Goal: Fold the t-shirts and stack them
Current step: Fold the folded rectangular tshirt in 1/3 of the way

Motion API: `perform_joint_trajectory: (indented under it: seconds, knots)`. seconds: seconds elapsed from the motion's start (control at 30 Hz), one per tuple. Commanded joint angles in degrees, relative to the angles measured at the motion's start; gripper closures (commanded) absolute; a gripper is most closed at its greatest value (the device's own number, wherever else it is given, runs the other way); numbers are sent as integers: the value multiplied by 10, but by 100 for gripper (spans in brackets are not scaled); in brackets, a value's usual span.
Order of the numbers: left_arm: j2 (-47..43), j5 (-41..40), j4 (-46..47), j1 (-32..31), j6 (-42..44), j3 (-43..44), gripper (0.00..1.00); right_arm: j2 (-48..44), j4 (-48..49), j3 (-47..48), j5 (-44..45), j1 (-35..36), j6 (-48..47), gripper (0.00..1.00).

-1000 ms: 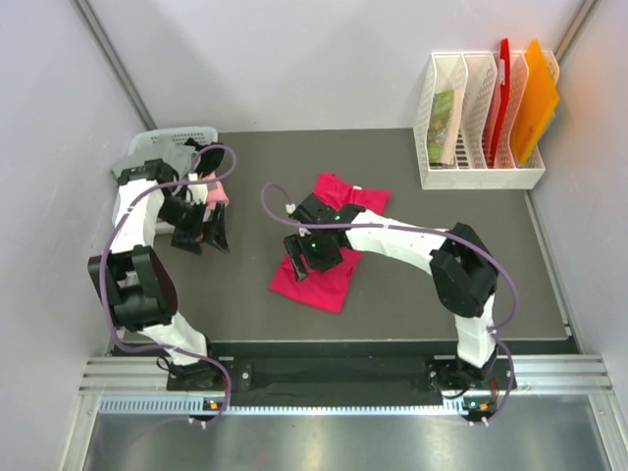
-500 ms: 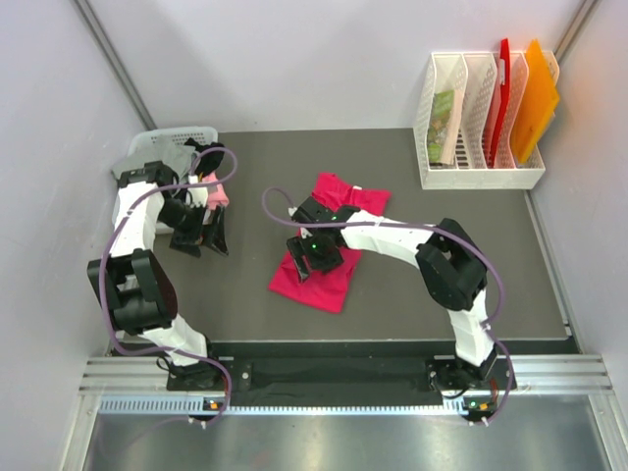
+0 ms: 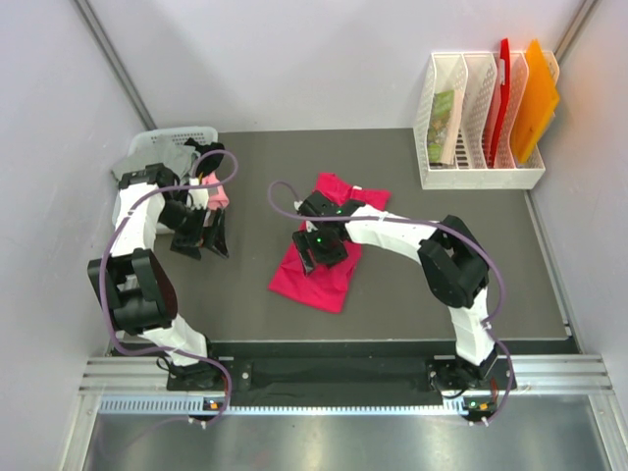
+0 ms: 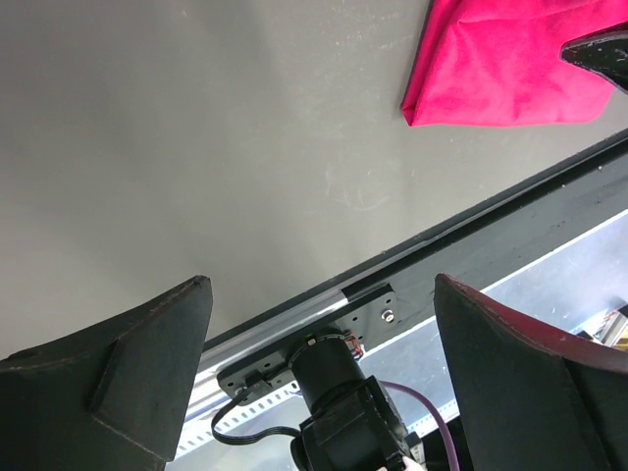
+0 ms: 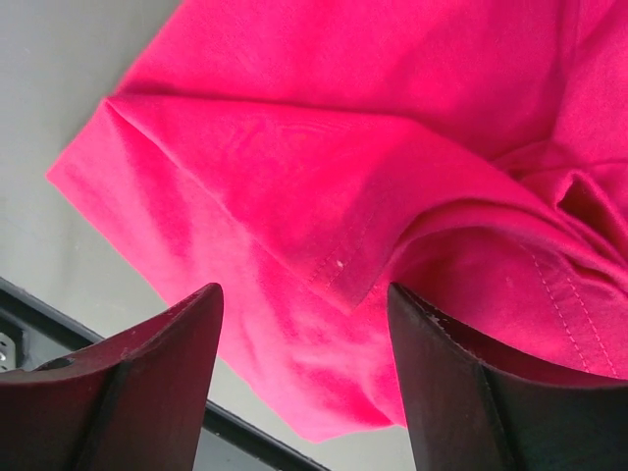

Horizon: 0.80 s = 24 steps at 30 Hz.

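On dark table [image 3: 481, 211] between pale walls: crimson t-shirt [image 3: 324, 283] partly folded near the middle. Right jaws apart, hanging over it, gripping nothing. Left jaws wide apart beside white basket [image 3: 186, 133].

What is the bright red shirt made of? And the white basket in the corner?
The crimson-red cloth t-shirt looks like soft matte knit fabric, maybe cotton: it creases and shows stitched hems. The white mesh basket seems hard plastic, judging by its stiff gridded rim.

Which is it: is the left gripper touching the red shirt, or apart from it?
Apart. The top view shows a stretch of table between the left gripper and the red shirt.
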Motion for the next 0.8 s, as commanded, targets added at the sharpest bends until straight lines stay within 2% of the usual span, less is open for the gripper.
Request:
perform_joint_trajectory:
  seconds: [0.0,0.1,0.2,0.23,0.3,0.33,0.4,0.77]
  knots:
    - [-27,11,-18,-2,9,1,1,6,2,52,-2,-2,-7,34]
    - [-28,11,-20,-1,8,3,1,11,2,70,-4,-4,-3,40]
    - [-29,10,-20,-1,9,3,1,18,1,84,-4,-3,1,53]
    - [-31,11,-20,-1,8,2,1,20,1,88,-4,-4,3,64]
    - [-31,11,-20,-1,8,2,1,21,0,95,-2,-5,5,74]
    - [-31,10,-21,-2,8,4,1,25,-3,98,-1,-7,6,84]
    - [-33,12,-22,-1,9,4,1,27,-5,109,-1,-13,6,91]
    - [-47,5,-27,-1,16,-9,1,84,2,215,-27,-88,15,94]
